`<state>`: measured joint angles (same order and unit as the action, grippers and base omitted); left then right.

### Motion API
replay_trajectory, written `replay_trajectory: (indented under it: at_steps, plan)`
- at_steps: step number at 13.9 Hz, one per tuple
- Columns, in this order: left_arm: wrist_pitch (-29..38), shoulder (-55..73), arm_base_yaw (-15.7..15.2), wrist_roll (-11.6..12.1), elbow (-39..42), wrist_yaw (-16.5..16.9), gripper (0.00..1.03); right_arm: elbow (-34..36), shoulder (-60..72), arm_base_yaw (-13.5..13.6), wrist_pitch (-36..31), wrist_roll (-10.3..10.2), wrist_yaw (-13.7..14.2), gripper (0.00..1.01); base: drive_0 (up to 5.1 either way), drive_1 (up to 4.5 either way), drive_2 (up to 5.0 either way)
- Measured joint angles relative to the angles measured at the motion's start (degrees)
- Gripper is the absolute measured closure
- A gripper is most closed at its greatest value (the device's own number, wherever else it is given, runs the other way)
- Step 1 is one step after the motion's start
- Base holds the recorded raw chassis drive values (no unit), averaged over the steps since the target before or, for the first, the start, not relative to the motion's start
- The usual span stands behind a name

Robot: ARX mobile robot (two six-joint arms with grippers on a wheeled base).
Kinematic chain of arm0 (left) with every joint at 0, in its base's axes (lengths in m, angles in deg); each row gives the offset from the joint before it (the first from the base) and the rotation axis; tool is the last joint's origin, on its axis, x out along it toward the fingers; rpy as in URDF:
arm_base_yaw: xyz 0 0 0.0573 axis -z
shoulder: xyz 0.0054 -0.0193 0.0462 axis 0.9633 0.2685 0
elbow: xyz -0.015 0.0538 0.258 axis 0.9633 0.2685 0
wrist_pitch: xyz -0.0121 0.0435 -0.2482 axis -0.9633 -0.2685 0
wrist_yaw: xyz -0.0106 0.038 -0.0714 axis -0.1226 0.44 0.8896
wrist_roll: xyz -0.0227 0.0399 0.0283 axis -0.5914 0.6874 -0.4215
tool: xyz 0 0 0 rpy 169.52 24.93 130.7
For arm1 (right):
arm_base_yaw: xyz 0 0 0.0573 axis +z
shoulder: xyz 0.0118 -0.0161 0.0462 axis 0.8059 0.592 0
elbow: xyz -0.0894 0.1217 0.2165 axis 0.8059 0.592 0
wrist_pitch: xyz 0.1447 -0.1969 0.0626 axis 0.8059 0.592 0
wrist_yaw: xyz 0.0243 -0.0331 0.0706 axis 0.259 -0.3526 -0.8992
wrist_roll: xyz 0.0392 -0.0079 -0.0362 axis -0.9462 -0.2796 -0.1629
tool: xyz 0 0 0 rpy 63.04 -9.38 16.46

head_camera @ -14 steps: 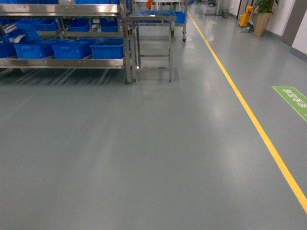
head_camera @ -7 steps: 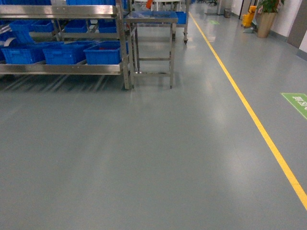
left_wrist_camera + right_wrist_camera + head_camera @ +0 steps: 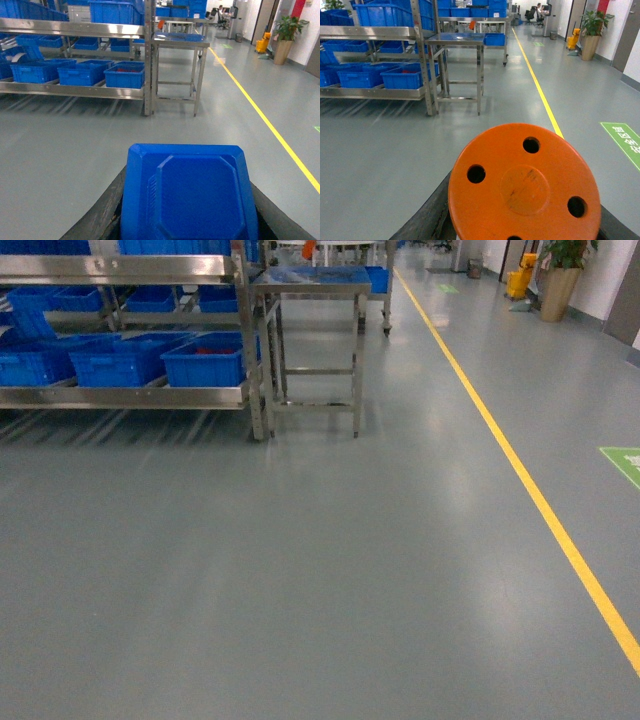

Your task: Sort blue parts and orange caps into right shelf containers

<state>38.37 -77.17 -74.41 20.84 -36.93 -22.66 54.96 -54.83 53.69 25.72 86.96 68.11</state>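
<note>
Ahead and to the left of the robot stood a steel shelf (image 3: 130,395) carrying blue crates (image 3: 205,358) on its lower tier; a small steel counter (image 3: 312,280) stood just beside its right end. Grey floor (image 3: 300,570) lay between robot and shelf, crossed on the right by a yellow line (image 3: 520,470).

Item, left wrist view: one blue part (image 3: 187,192), held in the left claw (image 3: 187,220), jaws clenched against its sides.

Item, right wrist view: one orange cap (image 3: 525,185), round, with holes, held in the right claw (image 3: 520,225), likewise clenched.

Status, as judged: both pieces collected and in transit; neither was yet deposited. The shelf was well apart from the robot. Approach and placement into the crates remained outstanding.
</note>
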Motion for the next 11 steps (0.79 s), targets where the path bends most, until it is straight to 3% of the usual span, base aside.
replay_trajectory:
  at_steps: [11]
  plan:
    - [0.1,0.0,0.0,0.0,0.0,0.1,0.61,0.0,0.0,0.0,0.0,0.0,0.0,0.57,0.1,4.36,-4.2]
